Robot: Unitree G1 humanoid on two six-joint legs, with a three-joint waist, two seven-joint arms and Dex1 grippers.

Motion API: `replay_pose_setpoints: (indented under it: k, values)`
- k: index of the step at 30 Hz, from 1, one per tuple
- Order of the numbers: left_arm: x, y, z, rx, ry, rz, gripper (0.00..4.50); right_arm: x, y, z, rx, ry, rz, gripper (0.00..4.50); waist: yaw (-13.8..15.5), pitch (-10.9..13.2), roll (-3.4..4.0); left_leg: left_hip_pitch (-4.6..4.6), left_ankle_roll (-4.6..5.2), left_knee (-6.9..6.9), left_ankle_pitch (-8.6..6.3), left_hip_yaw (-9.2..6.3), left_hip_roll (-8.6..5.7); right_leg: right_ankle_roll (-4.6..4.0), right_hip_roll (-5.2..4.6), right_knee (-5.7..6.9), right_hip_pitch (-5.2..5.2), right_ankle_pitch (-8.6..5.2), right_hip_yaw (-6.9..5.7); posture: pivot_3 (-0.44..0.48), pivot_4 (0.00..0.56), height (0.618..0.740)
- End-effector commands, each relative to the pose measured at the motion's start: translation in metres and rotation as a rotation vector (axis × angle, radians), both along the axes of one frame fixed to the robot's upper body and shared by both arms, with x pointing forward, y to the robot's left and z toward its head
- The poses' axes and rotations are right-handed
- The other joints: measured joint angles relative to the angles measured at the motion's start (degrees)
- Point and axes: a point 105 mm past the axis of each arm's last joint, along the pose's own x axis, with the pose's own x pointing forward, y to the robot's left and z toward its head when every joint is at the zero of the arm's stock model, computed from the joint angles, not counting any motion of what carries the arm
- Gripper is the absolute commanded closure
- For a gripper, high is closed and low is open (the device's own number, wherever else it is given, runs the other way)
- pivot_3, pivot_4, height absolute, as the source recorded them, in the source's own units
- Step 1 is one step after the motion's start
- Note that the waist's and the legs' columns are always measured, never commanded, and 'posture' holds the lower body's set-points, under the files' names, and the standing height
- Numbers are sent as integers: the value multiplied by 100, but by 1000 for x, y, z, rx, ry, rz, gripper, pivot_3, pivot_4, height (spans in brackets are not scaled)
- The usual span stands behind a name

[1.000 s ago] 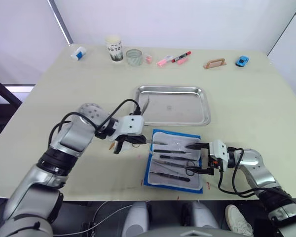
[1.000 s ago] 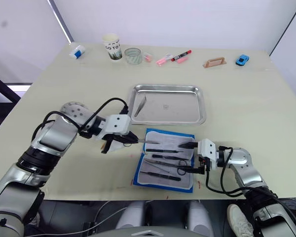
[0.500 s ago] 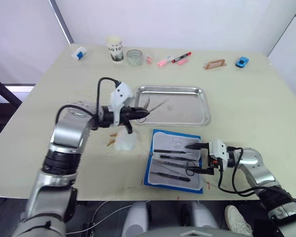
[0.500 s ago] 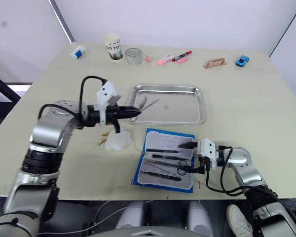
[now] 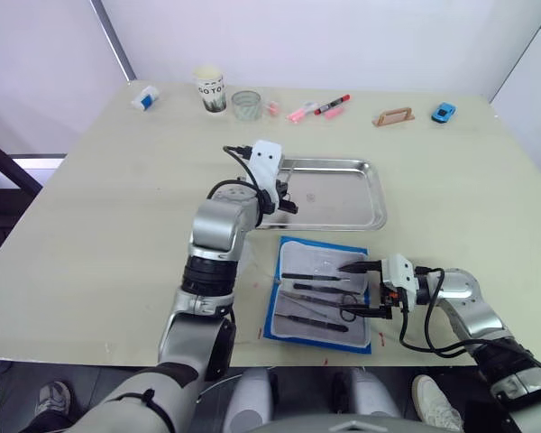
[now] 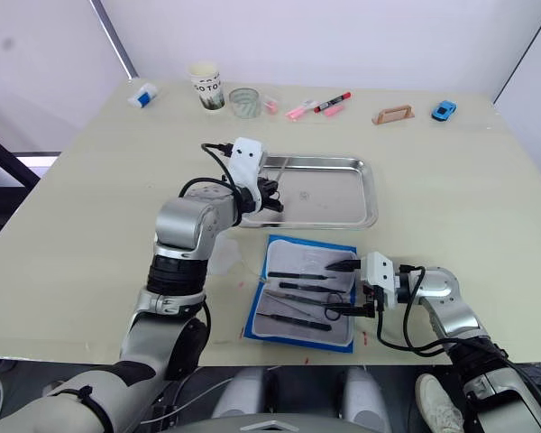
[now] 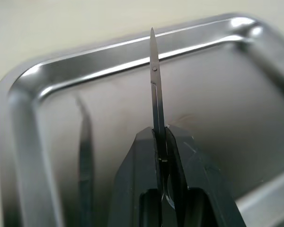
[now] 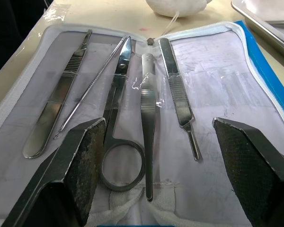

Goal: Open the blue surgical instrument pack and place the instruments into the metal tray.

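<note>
Five slim steel instruments (image 8: 144,109) lie side by side on the pale lining of the opened flat blue fabric instrument pack (image 5: 320,293), which sits on the beige table (image 5: 99,207) just in front of the shallow shiny steel tray (image 5: 343,194). The left gripper (image 7: 160,142) hangs over the tray's left end with its jaws pinched tight on a thin pair of pointed silver scissors (image 7: 154,75); another slim tool (image 7: 84,142) already rests in the tray. The right gripper (image 5: 362,289) sits at the pack's right edge, jaws spread wide.
</note>
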Motion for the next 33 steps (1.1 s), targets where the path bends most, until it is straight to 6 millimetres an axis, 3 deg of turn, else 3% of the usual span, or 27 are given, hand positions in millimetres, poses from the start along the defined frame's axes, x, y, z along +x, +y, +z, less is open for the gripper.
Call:
replay_pose_setpoints:
  k: [1, 15, 30, 33]
  values:
    - [7, 9, 9, 2, -24, 98, 4475, -17, -25, -51, -178, 184, -67, 752, -2, 0, 0, 0, -3, 0, 1, 0, 0, 0, 0, -1, 0, 0, 0, 0, 150, 740]
    - [14, -4, -11, -15, 16, 107, 4475, -18, -24, -51, -178, 183, -68, 752, 12, 1, 0, -3, -29, 0, 15, 3, -3, 0, -4, -2, 1, 0, -4, 0, 150, 740]
    - [12, 0, -23, -15, 49, 134, 4475, -19, -25, -51, -177, 185, -77, 752, 9, 1, 0, -3, -32, 0, 17, 3, -3, 0, -4, -2, 0, 0, -6, 0, 150, 740]
    - [12, 0, -23, -30, 49, 145, 3384, -20, -25, -51, -177, 185, -77, 752, 10, 1, 0, -4, -32, 0, 17, 3, -3, 0, -4, -2, 1, 0, -6, 0, 150, 740]
